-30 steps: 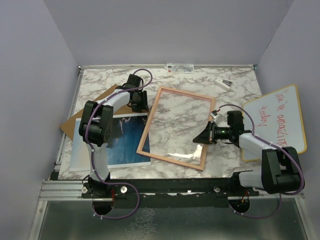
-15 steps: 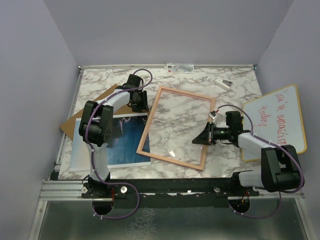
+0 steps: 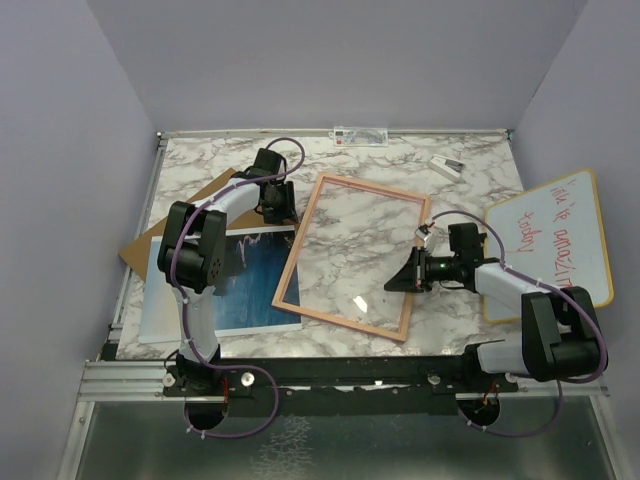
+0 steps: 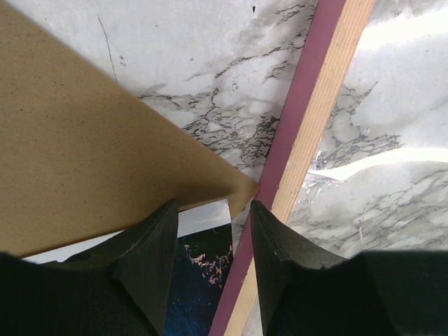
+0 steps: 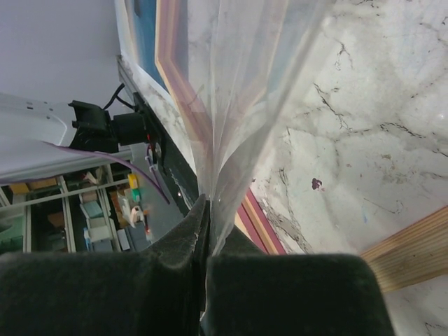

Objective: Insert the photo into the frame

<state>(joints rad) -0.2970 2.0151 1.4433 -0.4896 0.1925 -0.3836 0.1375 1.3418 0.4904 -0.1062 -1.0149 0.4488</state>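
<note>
The frame (image 3: 300,250) lies in the middle of the table, pink rim (image 4: 297,119) beside light wood. To its left the photo (image 3: 250,280) of blue sea lies flat, its upper part on top of a brown backing board (image 3: 185,215). My left gripper (image 3: 278,205) hangs open over the spot where the board's corner (image 4: 241,187), the photo (image 4: 203,273) and the frame's rim meet; nothing sits between its fingers. My right gripper (image 3: 402,280) is over the frame's right side, shut on the edge of the clear pane (image 5: 259,84), which rises bent from the frame (image 5: 175,63).
A wood-edged whiteboard (image 3: 555,240) with red writing lies at the right, half over the table's edge. A small white object (image 3: 447,166) sits at the back right, and a label strip (image 3: 360,133) runs along the back edge.
My right gripper has shifted a little to the left with the clear pane, and the glare on the pane has moved up from the frame's near edge. The left arm has stayed still.
</note>
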